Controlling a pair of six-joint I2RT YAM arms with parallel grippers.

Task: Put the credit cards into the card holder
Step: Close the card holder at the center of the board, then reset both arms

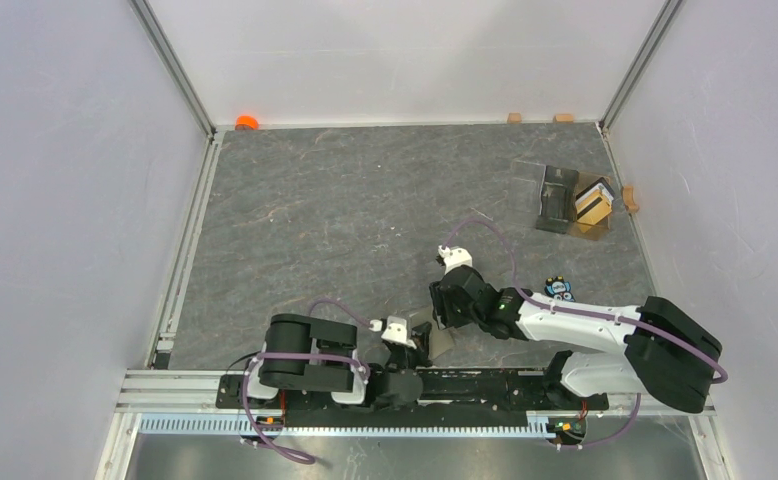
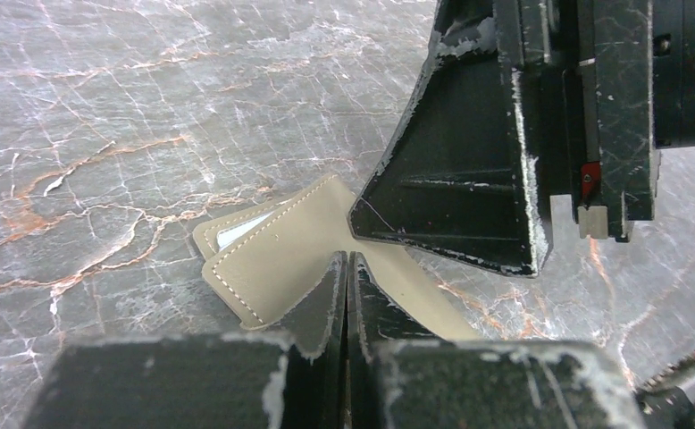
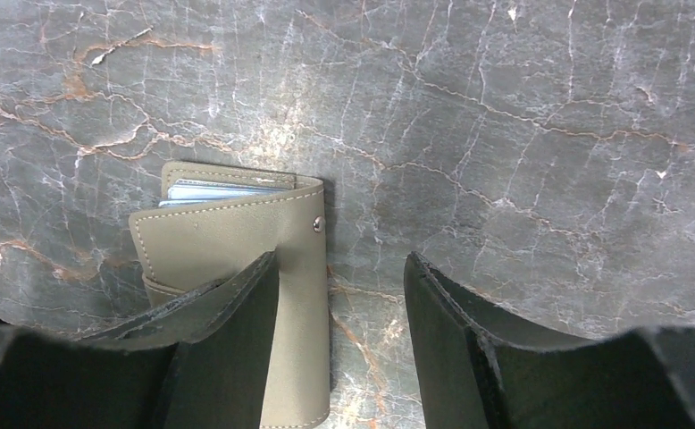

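The tabletop (image 1: 365, 200) is a dark grey slab veined like marble, and the wrist views show pale and rust-coloured cracks in it. White walls (image 1: 65, 200) close it in on the left, far and right sides, with aluminium posts (image 1: 180, 70) running up from the two far corners. A small orange thing (image 1: 247, 122) sits in the far left corner. Two little wooden blocks (image 1: 514, 117) lie along the far edge towards the right. At the far right stands a clear plastic box (image 1: 555, 195) with a dark compartment. Some things, tan to orange, sit in it (well apart from both arms).

The card holder (image 3: 228, 237) lies flat close to the near edge of the table, about the middle, between the two grippers. It is olive-khaki with pale stitching. The pale blue-white credit cards peep out at its far edge, and its tab flap, which carries a snap stud, stretches toward the near side.

The left gripper (image 2: 348, 264) has its fingers pressed tight together, with the tips right on the holder. Whether they pinch the flap or merely bear down on it I cannot tell from this angle. The right gripper (image 3: 339, 268) hangs just above with its jaws apart, one finger over the flap and the other over bare stone to the right of it.
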